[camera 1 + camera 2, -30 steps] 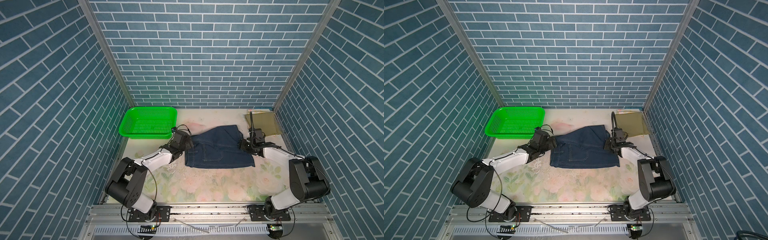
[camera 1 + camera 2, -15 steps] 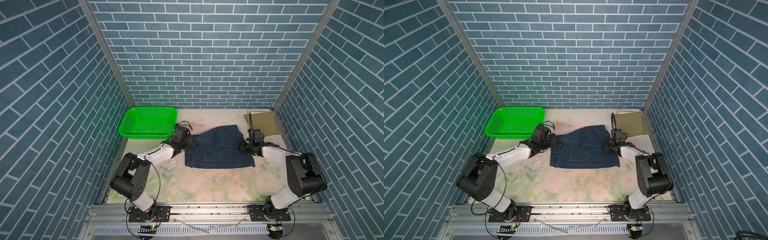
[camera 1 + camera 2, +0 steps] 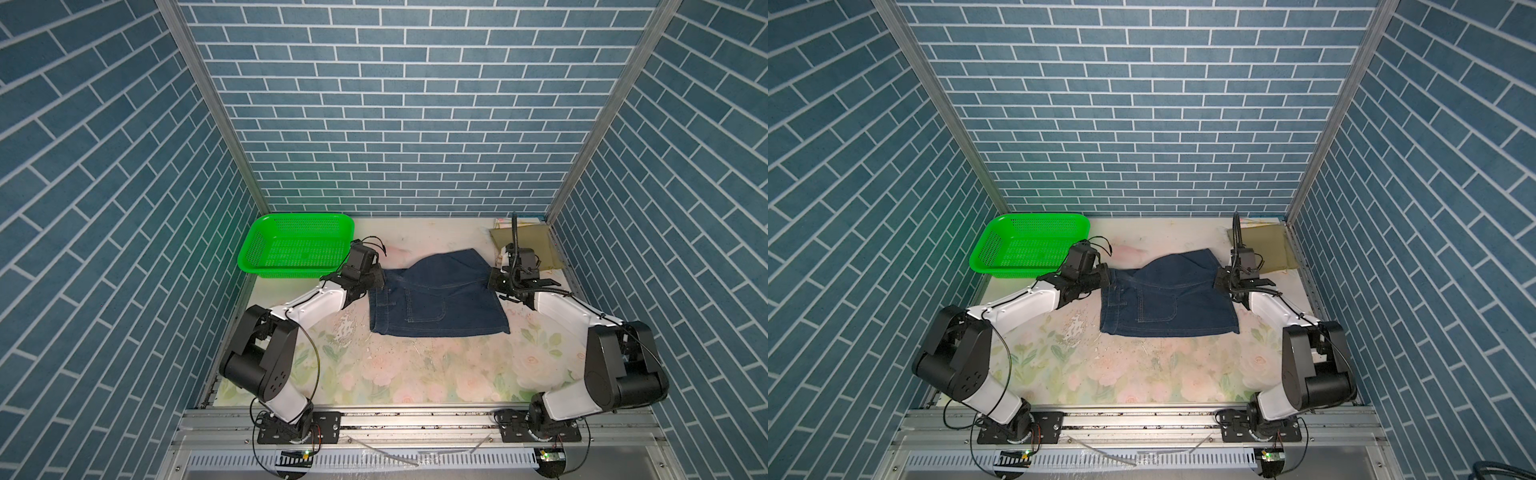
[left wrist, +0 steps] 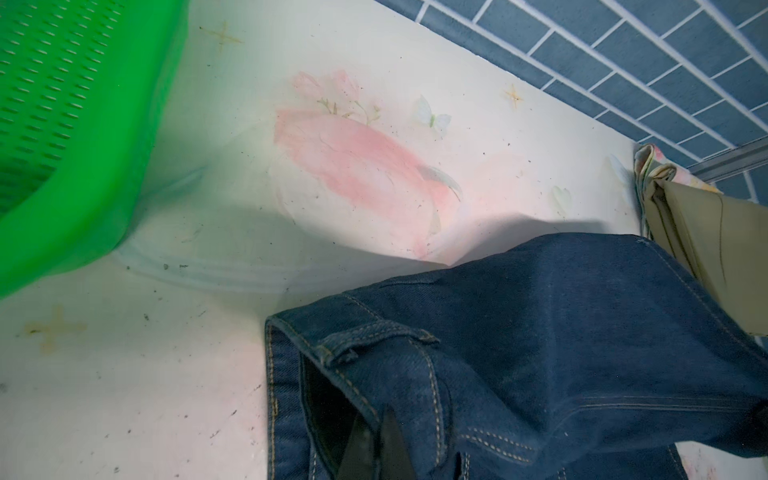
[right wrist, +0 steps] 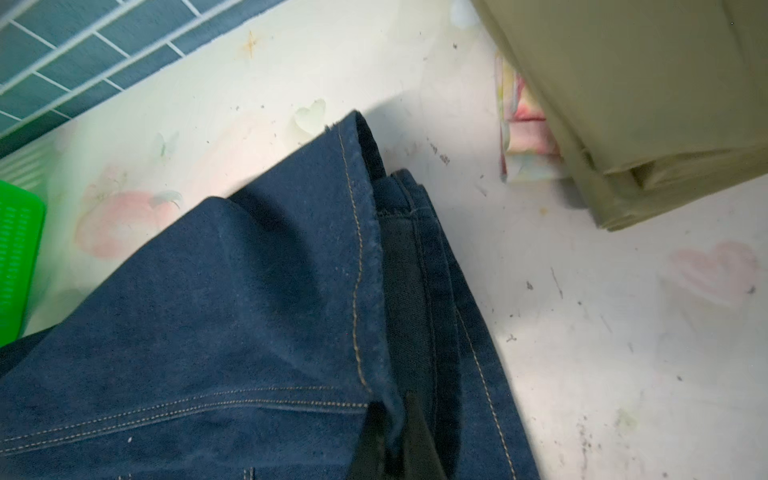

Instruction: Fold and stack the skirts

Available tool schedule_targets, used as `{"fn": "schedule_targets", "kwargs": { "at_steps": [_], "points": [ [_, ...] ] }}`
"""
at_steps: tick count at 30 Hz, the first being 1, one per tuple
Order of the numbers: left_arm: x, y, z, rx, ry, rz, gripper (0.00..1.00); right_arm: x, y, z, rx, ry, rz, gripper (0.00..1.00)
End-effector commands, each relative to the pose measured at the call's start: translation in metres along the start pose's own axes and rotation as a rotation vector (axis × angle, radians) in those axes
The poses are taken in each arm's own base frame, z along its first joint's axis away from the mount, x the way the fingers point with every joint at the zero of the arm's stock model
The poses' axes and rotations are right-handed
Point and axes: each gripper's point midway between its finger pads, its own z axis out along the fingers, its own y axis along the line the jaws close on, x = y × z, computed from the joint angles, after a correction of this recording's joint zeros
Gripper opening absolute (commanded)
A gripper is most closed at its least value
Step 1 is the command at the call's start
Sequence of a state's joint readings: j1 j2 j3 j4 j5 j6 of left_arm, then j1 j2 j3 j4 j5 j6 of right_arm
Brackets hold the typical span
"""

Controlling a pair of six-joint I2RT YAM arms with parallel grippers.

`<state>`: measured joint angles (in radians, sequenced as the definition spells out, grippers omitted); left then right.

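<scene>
Where the table (image 3: 415, 374) comes nearest the arm bases, its surface is a pale sheet printed with faded pink roses and green leaves, scuffed and speckled with dark flecks. Just beyond that, midway between the two arms, lies the denim skirt (image 3: 436, 299). It is a dark blue, heavy weave with tan double stitching and a patch pocket facing up. Its near edge rests flat and straight on the table.

The left gripper (image 3: 376, 279) meets the skirt at its left end. In the left wrist view its black fingers (image 4: 357, 449) are pressed together on the waistband beside a belt loop, clamped on the cloth. The right gripper (image 3: 492, 282) meets the opposite end. In the right wrist view its fingers (image 5: 419, 440) are pinched tight on a stitched hem layer.

Between the two grips the far part of the skirt rises off the table in a rounded hump that casts a shadow behind it.

Farther back on the left stands the basket (image 3: 299, 217), a bright green perforated plastic rectangle with rounded corners, just behind the left gripper. In the far right corner the olive skirt (image 3: 528, 245), smooth plain cloth folded into a flat rectangle, rests on the floral skirt (image 5: 523, 137). Only a pastel edge of the floral skirt, marked with pink, shows beneath it.
</scene>
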<state>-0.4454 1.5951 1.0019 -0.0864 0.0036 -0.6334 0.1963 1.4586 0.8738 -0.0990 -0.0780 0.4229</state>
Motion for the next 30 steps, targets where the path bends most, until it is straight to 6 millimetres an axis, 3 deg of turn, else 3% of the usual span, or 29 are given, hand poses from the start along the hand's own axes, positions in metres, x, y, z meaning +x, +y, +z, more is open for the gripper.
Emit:
{"fn": "schedule_targets", "kwargs": {
  "at_steps": [1,5,8,14,15,18,19,21,22,24,29,30],
  "points": [
    [-0.012,0.000,-0.018,0.012,-0.028,0.041,0.00,-0.026,-0.004,-0.025,0.028,-0.081,-0.034,0.00],
    [-0.005,0.005,-0.027,0.027,-0.023,0.051,0.00,-0.028,-0.008,-0.044,0.033,-0.108,-0.025,0.00],
    [0.011,0.011,-0.029,0.045,-0.012,0.039,0.00,-0.019,-0.012,-0.051,0.038,-0.108,-0.020,0.00],
    [0.042,0.021,-0.033,0.105,-0.006,0.030,0.00,0.019,-0.029,-0.047,0.062,-0.073,0.030,0.00],
    [0.057,0.029,-0.031,0.096,0.019,0.032,0.00,0.027,-0.032,-0.045,0.069,-0.062,0.040,0.00],
    [0.078,0.039,-0.028,0.081,0.059,0.026,0.00,0.049,-0.042,-0.039,0.091,-0.024,0.072,0.00],
    [0.084,0.042,-0.027,0.078,0.076,0.023,0.07,0.055,-0.045,-0.038,0.103,-0.010,0.079,0.13],
    [0.091,0.045,-0.027,0.068,0.095,0.006,0.39,0.062,-0.046,-0.037,0.104,0.015,0.083,0.51],
    [0.093,0.047,-0.028,0.057,0.108,0.000,0.52,0.064,-0.046,-0.036,0.103,0.029,0.084,0.63],
    [0.094,0.049,-0.030,0.026,0.132,-0.006,0.64,0.064,-0.045,-0.037,0.102,0.043,0.089,0.71],
    [0.093,0.048,-0.036,-0.016,0.192,-0.053,0.72,0.057,-0.044,-0.034,0.115,0.084,0.114,0.70],
    [0.084,0.039,-0.037,0.003,0.184,-0.064,0.73,0.056,-0.044,-0.032,0.112,0.095,0.121,0.69]
  ]
}}
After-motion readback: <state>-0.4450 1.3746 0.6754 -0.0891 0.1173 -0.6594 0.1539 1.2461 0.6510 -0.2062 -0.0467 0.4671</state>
